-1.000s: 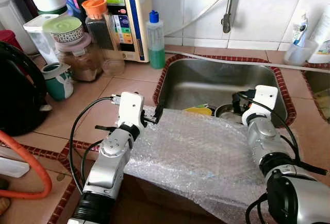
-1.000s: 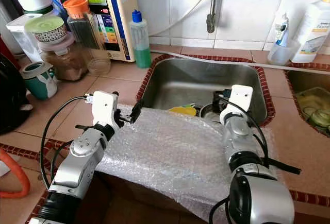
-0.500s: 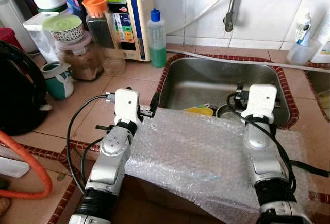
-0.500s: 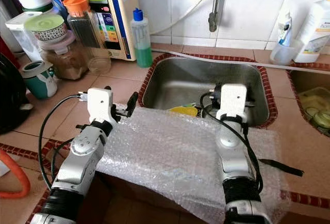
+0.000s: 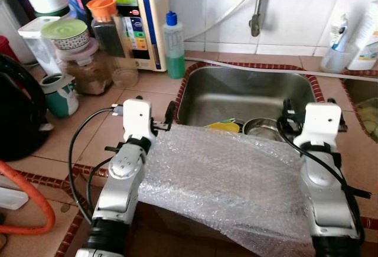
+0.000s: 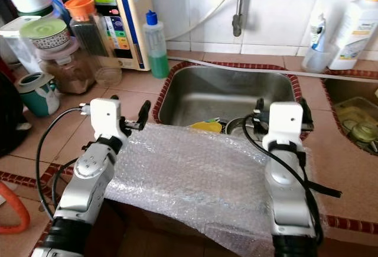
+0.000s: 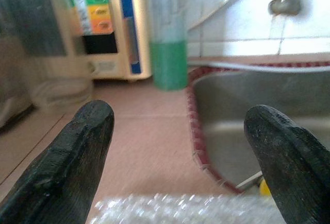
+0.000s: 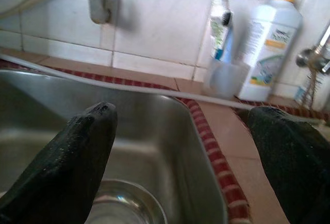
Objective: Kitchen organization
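Tiled kitchen surface (image 5: 147,94), steel sink (image 5: 248,94) sunk in at its back. Bubble wrap (image 5: 227,177) lying over the front edge, covering the sink's near rim. Left claw (image 5: 162,118) hovering released at the wrap's far-left corner, right claw (image 5: 312,108) hovering released at the far-right.

Green-filled soap bottle (image 5: 173,45) behind sink, black kettle (image 5: 20,115) at left, orange hose (image 5: 32,201) on counter

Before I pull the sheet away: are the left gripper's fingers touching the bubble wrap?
Apart. In the left wrist view the fingers are spread wide, with the bubble wrap lying lower down between them and a strip of counter showing in the gap.
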`<state>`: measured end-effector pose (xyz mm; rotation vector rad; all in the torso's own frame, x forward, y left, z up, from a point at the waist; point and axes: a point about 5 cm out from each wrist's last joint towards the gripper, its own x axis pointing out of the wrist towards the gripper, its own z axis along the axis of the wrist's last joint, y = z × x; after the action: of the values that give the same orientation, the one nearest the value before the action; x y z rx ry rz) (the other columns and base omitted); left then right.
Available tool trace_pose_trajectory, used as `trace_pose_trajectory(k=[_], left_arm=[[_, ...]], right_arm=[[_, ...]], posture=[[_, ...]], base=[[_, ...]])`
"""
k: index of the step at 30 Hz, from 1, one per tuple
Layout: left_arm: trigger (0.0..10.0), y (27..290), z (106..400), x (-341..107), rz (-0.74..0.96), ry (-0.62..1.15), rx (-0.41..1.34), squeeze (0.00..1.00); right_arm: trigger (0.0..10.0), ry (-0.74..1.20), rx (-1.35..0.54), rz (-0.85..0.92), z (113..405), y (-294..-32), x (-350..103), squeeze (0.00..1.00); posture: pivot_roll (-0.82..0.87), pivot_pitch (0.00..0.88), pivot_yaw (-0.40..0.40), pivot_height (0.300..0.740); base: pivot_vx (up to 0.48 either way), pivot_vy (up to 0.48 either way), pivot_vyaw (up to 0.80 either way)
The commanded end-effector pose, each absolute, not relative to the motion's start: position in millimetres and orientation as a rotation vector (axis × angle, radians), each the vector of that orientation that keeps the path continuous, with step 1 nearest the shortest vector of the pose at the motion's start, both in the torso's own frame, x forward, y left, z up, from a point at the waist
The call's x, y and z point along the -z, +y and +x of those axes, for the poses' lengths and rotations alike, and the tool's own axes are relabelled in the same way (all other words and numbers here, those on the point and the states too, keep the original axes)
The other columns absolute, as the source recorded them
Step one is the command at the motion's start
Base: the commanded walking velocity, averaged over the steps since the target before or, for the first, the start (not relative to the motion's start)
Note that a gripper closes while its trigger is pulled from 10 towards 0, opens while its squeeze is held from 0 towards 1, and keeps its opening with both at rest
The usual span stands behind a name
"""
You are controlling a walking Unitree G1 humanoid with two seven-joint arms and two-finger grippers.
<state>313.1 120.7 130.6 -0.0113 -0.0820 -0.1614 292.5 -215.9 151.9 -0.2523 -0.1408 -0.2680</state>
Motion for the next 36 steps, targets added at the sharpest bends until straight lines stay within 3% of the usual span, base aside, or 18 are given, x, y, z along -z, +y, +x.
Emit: trace_pose_trajectory(k=[1, 3, 4, 5, 6, 7, 12, 15, 20, 36], left_arm=[[10.0, 131.3, 310.9, -133.5, 0.011, -0.089, 0.102, 0.0], [10.0, 131.9, 310.1, -133.5, 0.011, -0.091, 0.098, 0.0], [10.0, 133.0, 308.1, -133.9, -0.007, -0.086, 0.084, 0.0], [10.0, 132.9, 307.2, -135.6, -0.01, -0.09, 0.08, 0.0], [10.0, 132.5, 306.1, -137.7, -0.008, -0.096, 0.08, 0.0], [10.0, 132.5, 304.6, -139.1, -0.029, -0.085, 0.076, 0.0], [10.0, 131.5, 300.0, -140.8, 0.043, -0.037, 0.037, 0.0], [10.0, 125.3, 297.5, -138.6, -0.043, -0.073, 0.17, 0.0], [10.0, 123.2, 299.4, -142.3, -0.047, -0.053, 0.143, 0.0], [10.0, 127.0, 299.3, -131.2, -0.026, -0.005, 0.124, 0.0]], right_arm=[[10.0, -0.162, 0.248, -0.25, 288.5, -216.7, -160.5, 1.0], [10.0, -0.159, 0.243, -0.244, 287.4, -217.2, -160.5, 1.0], [10.0, -0.151, 0.228, -0.243, 284.2, -217.9, -160.3, 0.89], [10.0, -0.15, 0.223, -0.245, 282.4, -218.4, -160.3, 0.21], [10.0, -0.148, 0.219, -0.248, 280.1, -219.1, -160.7, 0.21], [10.0, -0.14, 0.207, -0.247, 278.2, -218.7, -159.8, 0.0], [10.0, -0.109, 0.214, -0.207, 274.8, -219.9, -156.4, 0.0], [10.0, -0.115, 0.176, -0.177, 279.3, -210.6, -158.6, 0.0], [10.0, -0.13, 0.133, -0.133, 286.5, -196.7, -164.3, 0.0], [10.0, -0.112, 0.105, -0.085, 293.1, -191.1, -164.8, 0.0]], posture=[[0.0, 0.0, 0.089, 0.74], [0.0, 0.0, 0.088, 0.74], [0.0, 0.0, 0.088, 0.74], [0.0, 0.0, 0.086, 0.74], [0.0, 0.0, 0.086, 0.74], [0.0, 0.0, 0.084, 0.74], [0.0, 0.0, 0.082, 0.74], [0.0, 0.0, 0.083, 0.74], [0.01, 0.0, 0.077, 0.74], [0.02, 0.0, 0.073, 0.74]], base=[[0.0, 0.0, 0.0], [0.0, 0.0, 0.0], [0.0, 0.0, 0.0], [0.0, 0.0, 0.0], [0.0, 0.0, 0.0], [0.0, 0.0, 0.0], [0.0, 0.0, 0.0], [0.0, 0.0, 0.0], [0.0, 0.0, 0.0], [-0.015, 0.0, 0.0]])
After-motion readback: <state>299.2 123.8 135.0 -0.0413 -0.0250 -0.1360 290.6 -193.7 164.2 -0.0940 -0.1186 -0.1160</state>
